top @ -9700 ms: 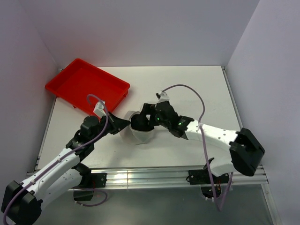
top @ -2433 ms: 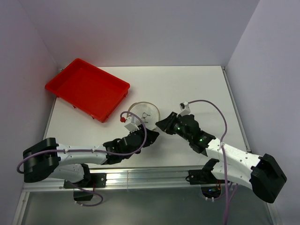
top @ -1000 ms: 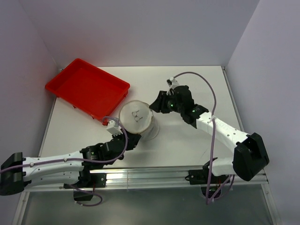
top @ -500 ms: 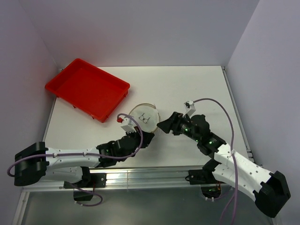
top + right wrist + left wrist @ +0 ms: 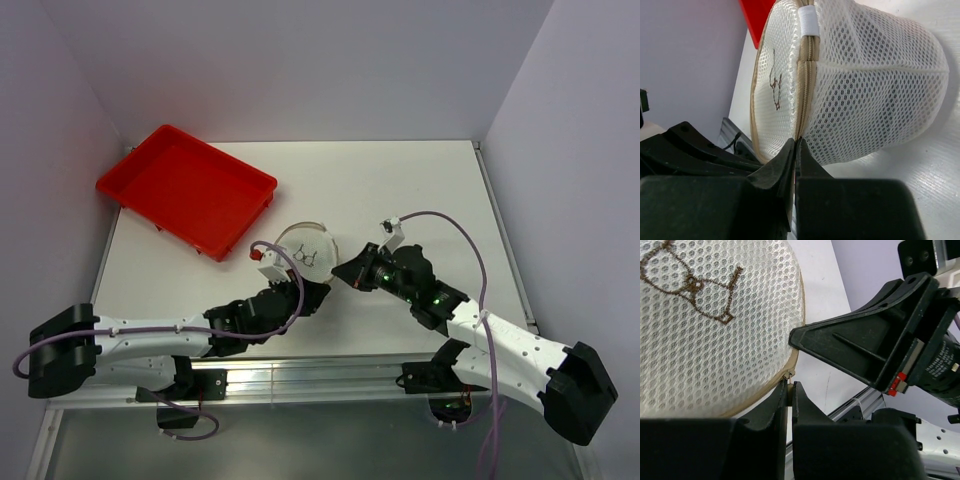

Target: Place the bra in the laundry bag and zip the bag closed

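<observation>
The white table [image 5: 400,190] carries everything. The left arm [image 5: 150,335] lies low along its near edge and reaches toward the middle. The right arm [image 5: 500,335] comes in from the near right corner to meet it. A red tray [image 5: 185,190] sits at the far left, at an angle to the table's edges.

The bag [image 5: 308,245] stands upright near the table's middle, close to the tray's near corner and between the two end effectors. Its round face is tipped up toward the left arm.

The left end effector [image 5: 789,387] is almost closed, with only a sliver between its fingers, and it pinches the beige rim of the bag at the near edge. The right end effector [image 5: 795,145] is fully closed, its tips pressed against the zip [image 5: 807,60] where the face joins the mesh wall. Whether it has hold of anything there I cannot tell.

A dark bra outline [image 5: 690,282] marks the face.
</observation>
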